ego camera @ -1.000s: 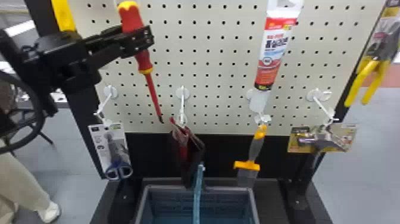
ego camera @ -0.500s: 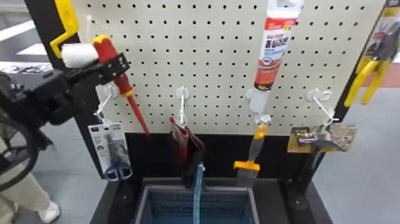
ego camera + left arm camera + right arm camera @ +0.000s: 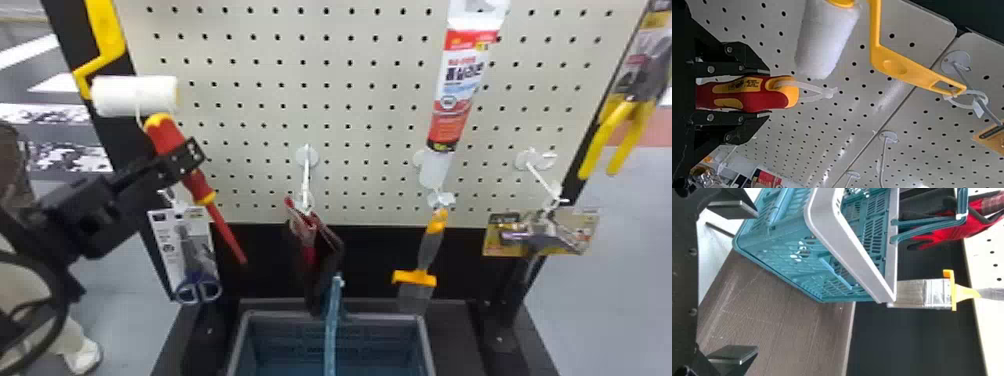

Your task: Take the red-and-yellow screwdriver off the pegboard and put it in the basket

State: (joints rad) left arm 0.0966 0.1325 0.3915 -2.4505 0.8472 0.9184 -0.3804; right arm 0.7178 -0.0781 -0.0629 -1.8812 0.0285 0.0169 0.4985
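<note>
1. Head view: the red-and-yellow screwdriver [image 3: 198,187] is gripped by its handle, and the left gripper [image 3: 187,159] is seen closed around it, in front of the pegboard [image 3: 360,115]. The tool is held at a tilt, its butt up and its red shaft slanting down and to the right from the fingers. Just above the gripper, the white paint roller [image 3: 135,95] is seen by the handle's end. Below the gripper, the carded scissors [image 3: 200,290] are hung. Down and to the right of it, the basket [image 3: 380,317] is placed, with the gloves [image 3: 320,250] and the paintbrush [image 3: 425,250] hung at its far side. Farther right of the gripper, the sealant tube [image 3: 460,90] is hung.

2. Left wrist view: and here the handle is pinched between both fingers of the left gripper [image 3: 768,93], its yellow butt poking out past the tips. A pale tie loop [image 3: 817,91] is carried on that end, pointing away from the gripper. The roller is seen near the butt, beyond the fingertips.

3. Right wrist view: the fingers of the right gripper [image 3: 756,282] are spread wide. Beyond the tips, the basket is seen, grey-rimmed and teal; farther from them, the gloves and the paintbrush are hung.
</note>
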